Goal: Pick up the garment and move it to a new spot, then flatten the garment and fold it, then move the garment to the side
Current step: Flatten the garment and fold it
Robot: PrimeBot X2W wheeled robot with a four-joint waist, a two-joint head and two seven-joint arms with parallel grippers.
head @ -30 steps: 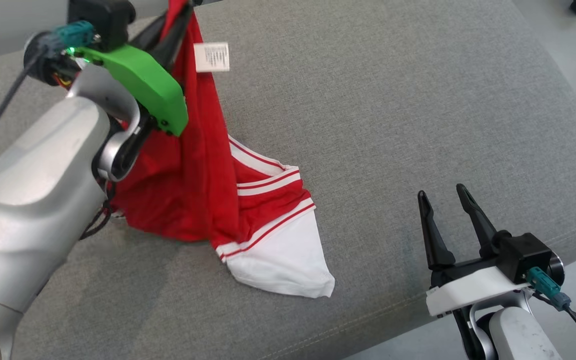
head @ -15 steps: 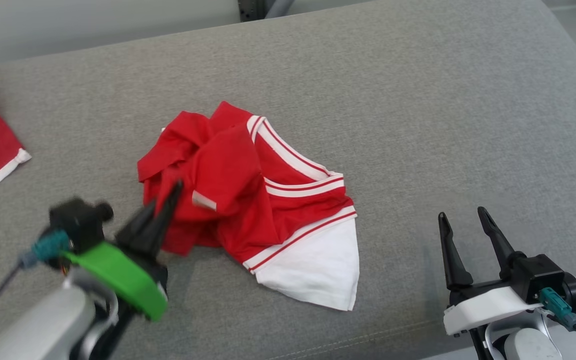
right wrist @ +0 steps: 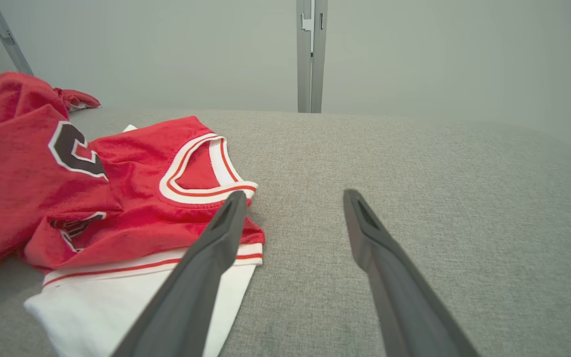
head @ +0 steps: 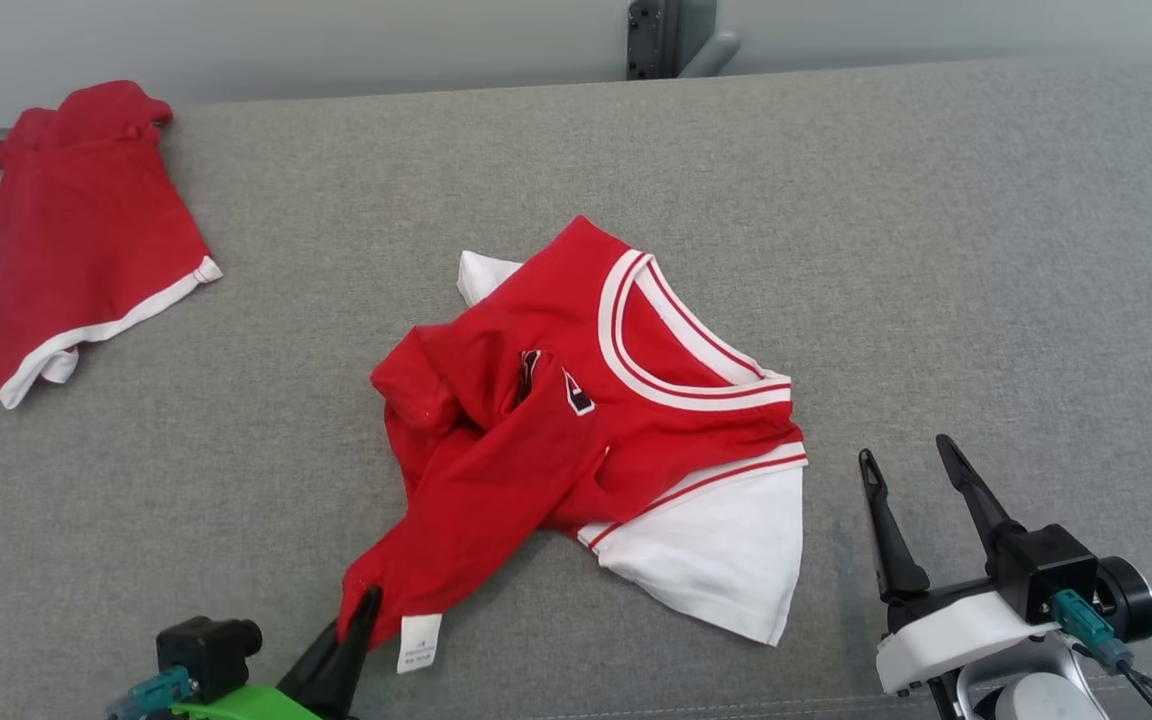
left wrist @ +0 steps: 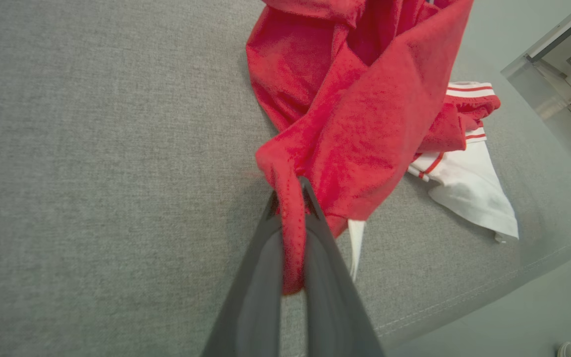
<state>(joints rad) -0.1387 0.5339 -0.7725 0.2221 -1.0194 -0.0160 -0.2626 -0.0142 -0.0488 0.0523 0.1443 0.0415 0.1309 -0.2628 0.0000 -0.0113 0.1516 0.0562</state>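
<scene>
My left tool (head: 366, 603) is clenched on the red jersey (head: 556, 430): its two dark fingers are pressed together with a fold of the red hem between them. In my left wrist view the left tool (left wrist: 290, 193) has this fold running down between the fingers. From the fingertips the red jersey (left wrist: 365, 114) spreads away, upward and to the right. Just to the right of the fingertips a white care label (head: 420, 640) hangs from the same edge of the cloth. In the wrist view the care label (left wrist: 355, 243) is a narrow white strip beside my right finger.

The jersey lies crumpled on the grey fabric surface (head: 936, 250), ahead of my left tool and to the left of my right tool. Its round neckline (head: 616, 320), white with red stripes, faces up. A white sleeve (head: 716, 560) lies flat on the side nearest to my right tool.

My right tool (head: 906, 452) is released; its fingers stand well apart and hold nothing. It is just beside the white sleeve. In my right wrist view the right tool (right wrist: 295, 196) points over the surface (right wrist: 439, 198). There the red jersey (right wrist: 132, 218) lies to its left, and my left finger crosses in front of the white sleeve (right wrist: 82, 307). A dark letter (right wrist: 62, 144) with a white outline shows on a raised part of the red cloth.

A second red garment (head: 86, 250) with white trim lies far ahead and to the left of my left tool, well apart from the jersey.
</scene>
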